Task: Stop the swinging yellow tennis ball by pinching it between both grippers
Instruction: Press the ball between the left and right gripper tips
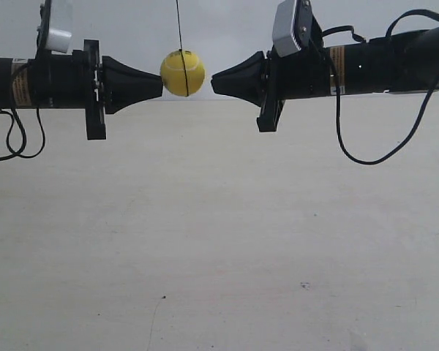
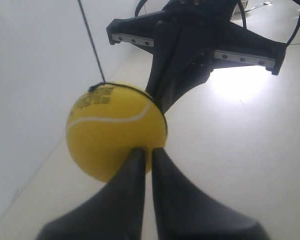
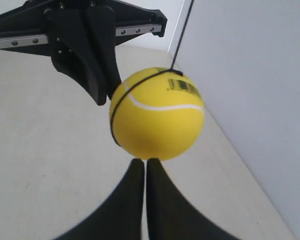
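Observation:
The yellow tennis ball (image 1: 182, 72) hangs on a thin dark string (image 1: 179, 25) between two shut, cone-shaped grippers that face each other. My left gripper (image 1: 159, 82), on the arm at the exterior view's left, has its tip against the ball's side. My right gripper (image 1: 214, 82) points at the other side, with a narrow gap still showing. In the left wrist view the ball (image 2: 115, 132) sits right on my closed tips (image 2: 144, 150). In the right wrist view the ball (image 3: 157, 120) hangs just beyond my closed tips (image 3: 141, 161).
A pale tabletop (image 1: 219, 234) lies well below the arms, and a white wall (image 1: 227, 29) stands behind them. Black cables loop down from both arms (image 1: 14, 139) (image 1: 380, 146).

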